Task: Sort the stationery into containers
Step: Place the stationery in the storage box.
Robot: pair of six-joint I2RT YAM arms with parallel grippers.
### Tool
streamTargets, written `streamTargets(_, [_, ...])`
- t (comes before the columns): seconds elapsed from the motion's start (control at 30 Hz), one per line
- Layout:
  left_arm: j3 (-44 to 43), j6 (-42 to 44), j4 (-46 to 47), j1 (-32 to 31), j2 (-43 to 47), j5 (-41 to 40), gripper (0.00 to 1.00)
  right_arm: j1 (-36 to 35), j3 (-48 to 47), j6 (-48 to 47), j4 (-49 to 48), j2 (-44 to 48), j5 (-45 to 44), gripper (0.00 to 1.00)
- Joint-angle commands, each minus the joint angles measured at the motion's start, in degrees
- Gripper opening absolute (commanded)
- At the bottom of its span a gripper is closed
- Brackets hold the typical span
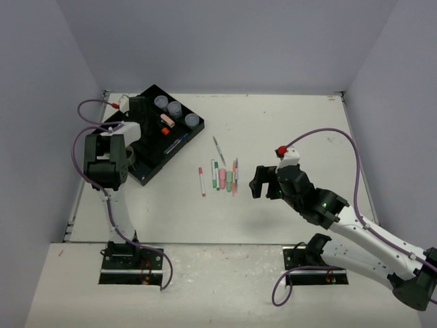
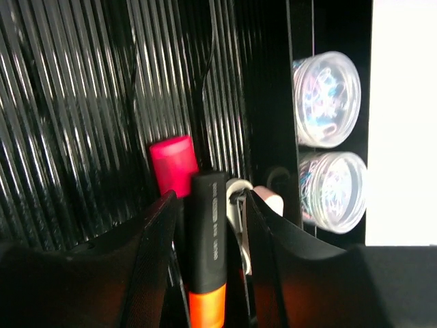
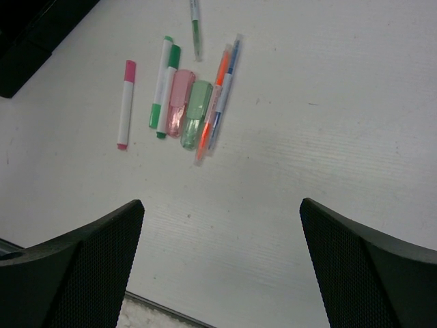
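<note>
My left gripper (image 1: 136,108) hangs over the black tray (image 1: 164,156). In the left wrist view its fingers (image 2: 208,195) stand narrowly apart around a black-and-orange marker (image 2: 207,239), with a slim gap on each side. A pink-capped marker (image 2: 172,164) lies ahead on the tray's ribbed floor (image 2: 68,102). Two jars (image 2: 326,99) and the pink-white piece (image 2: 270,198) are to the right. My right gripper (image 1: 263,183) is wide open and empty (image 3: 220,203), just right of the pens (image 1: 225,176) on the table. These are a pink marker (image 3: 126,102), green ones (image 3: 164,85), stubby pink (image 3: 179,102) and green (image 3: 196,113), orange (image 3: 213,102) and blue (image 3: 225,89).
Three jars (image 1: 174,108), a small orange-red piece (image 1: 164,130) and a blue pen (image 1: 176,143) lie in the tray. A thin green pen (image 1: 218,149) lies apart above the group. Grey walls close in the table on three sides. The tray's corner (image 3: 27,48) shows in the right wrist view.
</note>
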State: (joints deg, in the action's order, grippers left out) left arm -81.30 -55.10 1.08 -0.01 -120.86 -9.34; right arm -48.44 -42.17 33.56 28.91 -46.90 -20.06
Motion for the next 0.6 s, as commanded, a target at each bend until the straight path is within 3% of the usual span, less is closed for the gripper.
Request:
streamTargets(0.0, [2.17,-1.06,4.82,0.01,9.38,2.27,0.47,1.26,-0.70,0.88,-1.75,-2.98,-0.04,0.99])
streamTargets(0.1, [4.76,-1.02,6.37,0.01,15.49,4.53,0.50,2.42,-1.80,0.98,-1.75,-6.27,1.32,0.99])
streamTargets(0.2, [10.74,-0.88,8.91,0.01,25.38,7.12,0.61,2.91,-3.60,1.33,-2.19,-10.71,3.25,0.99])
streamTargets(0.27, [16.80,-0.57,10.84,-0.43,36.12,7.76,0.90,2.96,-4.89,1.86,-3.00,-13.94,4.43,0.99])
streamTargets(0.3, [20.75,-0.12,11.32,-1.00,39.22,7.76,0.98,3.09,-5.87,2.14,-3.07,-16.23,5.01,0.99])
streamTargets(0.43, [32.51,3.50,9.47,-4.45,59.08,6.22,1.00,3.66,-10.23,4.03,-3.16,-23.83,4.37,0.94])
streamTargets(0.5, [41.37,5.85,7.38,-5.69,66.19,5.57,1.00,4.22,-12.03,4.23,-3.59,-28.97,4.85,0.80])
streamTargets(0.57, [44.97,7.69,4.04,-5.79,74.69,6.01,1.00,4.67,-13.88,4.21,-3.64,-32.14,4.96,0.66])
